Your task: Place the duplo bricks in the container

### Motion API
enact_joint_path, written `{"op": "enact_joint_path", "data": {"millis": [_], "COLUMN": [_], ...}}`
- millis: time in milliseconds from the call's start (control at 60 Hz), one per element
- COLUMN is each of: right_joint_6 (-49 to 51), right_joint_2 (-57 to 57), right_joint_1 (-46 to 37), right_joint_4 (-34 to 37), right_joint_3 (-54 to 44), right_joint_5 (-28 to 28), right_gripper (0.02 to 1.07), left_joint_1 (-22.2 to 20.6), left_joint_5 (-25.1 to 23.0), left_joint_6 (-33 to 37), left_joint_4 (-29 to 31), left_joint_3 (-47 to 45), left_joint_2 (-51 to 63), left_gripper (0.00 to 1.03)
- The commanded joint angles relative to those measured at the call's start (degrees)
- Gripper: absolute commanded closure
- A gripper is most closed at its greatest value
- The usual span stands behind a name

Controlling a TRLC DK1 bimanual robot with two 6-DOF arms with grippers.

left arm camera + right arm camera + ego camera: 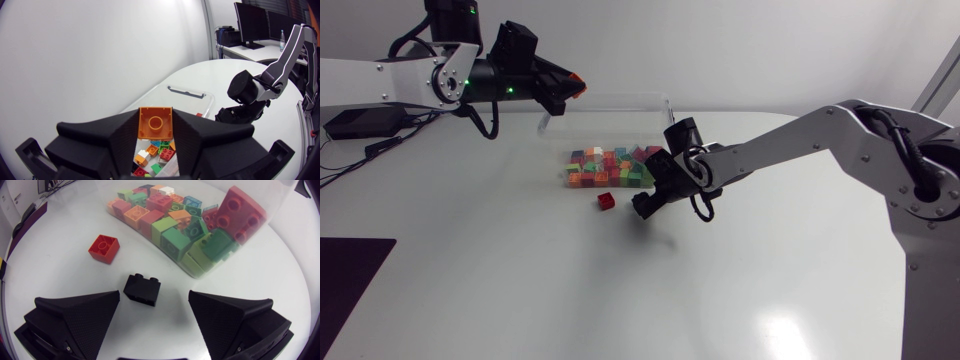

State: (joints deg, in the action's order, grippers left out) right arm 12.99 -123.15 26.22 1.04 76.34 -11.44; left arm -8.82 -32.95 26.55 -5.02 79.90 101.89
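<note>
Right wrist view, R gripper (154,296) wide, black brick (142,289) crosswise between, L gripper (155,120) grips orange brick (155,123)

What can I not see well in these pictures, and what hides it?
Head view: the black brick cannot be told from the dark right gripper.
Left wrist view: the fingers of the left gripper hide the near part of the container.
Right wrist view: the container's far end is cut off by the edge.

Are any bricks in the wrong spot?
Yes, two. A red brick and a black brick lie on the table beside the clear container, not in it. The black one sits just ahead of the right gripper's open fingers.
</note>
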Motion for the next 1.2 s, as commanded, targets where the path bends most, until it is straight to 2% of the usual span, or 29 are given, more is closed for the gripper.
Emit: {"op": "enact_joint_path", "data": {"millis": [0, 83, 267, 500, 667, 767, 883, 967, 983, 1033, 1050, 1083, 1117, 1183], "right_joint_6": [-1.57, -1.83, -2.18, -2.1, -1.66, -1.22, -0.34, -0.16, -0.16, -0.07, 0.01, 0.19, 0.37, 0.54], "right_joint_2": [-1.56, -1.92, -2.62, -3.85, -2.79, -0.51, 2.39, 4.41, 4.85, 6.17, 6.79, 8.02, 9.33, 12.32], "right_joint_1": [0.41, 0.59, 1.38, 1.47, 1.29, 1.2, 1.2, 1.2, 1.2, 1.2, 1.2, 1.29, 1.29, 1.2], "right_joint_4": [-0.42, -0.42, -1.39, -2.18, -2.53, -2.44, -2.44, -2.36, -2.27, -2.27, -2.18, -2.09, -2.09, -1.39], "right_joint_3": [1.36, 1.45, 1.36, 1.54, 0.48, -1.1, -3.21, -4.62, -4.88, -5.67, -6.02, -6.73, -7.52, -8.75], "right_joint_5": [0.63, 0.63, 1.16, 1.33, 1.25, 0.9, 0.63, 0.54, 0.54, 0.46, 0.46, 0.37, 0.37, 0.02], "right_gripper": [0.07, 0.08, 0.31, 0.5, 0.7, 0.78, 0.78, 0.78, 0.78, 0.78, 0.78, 0.78, 0.78, 0.78], "left_joint_1": [0.03, 0.03, 0.21, -0.5, -1.2, -1.29, -1.46, -1.64, -1.73, -1.73, -1.82, -1.82, -1.73, -1.29], "left_joint_5": [-0.1, -0.01, 0.87, 2.54, 4.12, 4.82, 6.32, 7.72, 8.08, 8.6, 9.22, 9.83, 10.27, 10.54], "left_joint_6": [-2.02, -2.29, -2.99, -3.08, -3.25, -3.61, -3.96, -4.4, -4.4, -4.4, -4.22, -4.05, -3.87, -3.52], "left_joint_4": [-0.26, -0.17, -0.43, -0.96, -1.22, -1.14, -0.7, 0.01, 0.45, 1.06, 1.24, 1.59, 2.2, 2.91], "left_joint_3": [3.33, 4.3, 7.29, 9.66, 11.77, 13.79, 15.99, 17.48, 17.84, 18.01, 17.84, 17.57, 17.22, 14.76], "left_joint_2": [2.26, 3.06, 6.04, 10.0, 12.55, 14.22, 16.06, 17.47, 17.65, 17.65, 17.65, 17.29, 16.68, 13.87], "left_gripper": [0.76, 0.76, 0.76, 0.76, 0.73, 0.69, 0.67, 0.54, 0.45, 0.28, 0.17, 0.1, 0.06, 0.05]}}
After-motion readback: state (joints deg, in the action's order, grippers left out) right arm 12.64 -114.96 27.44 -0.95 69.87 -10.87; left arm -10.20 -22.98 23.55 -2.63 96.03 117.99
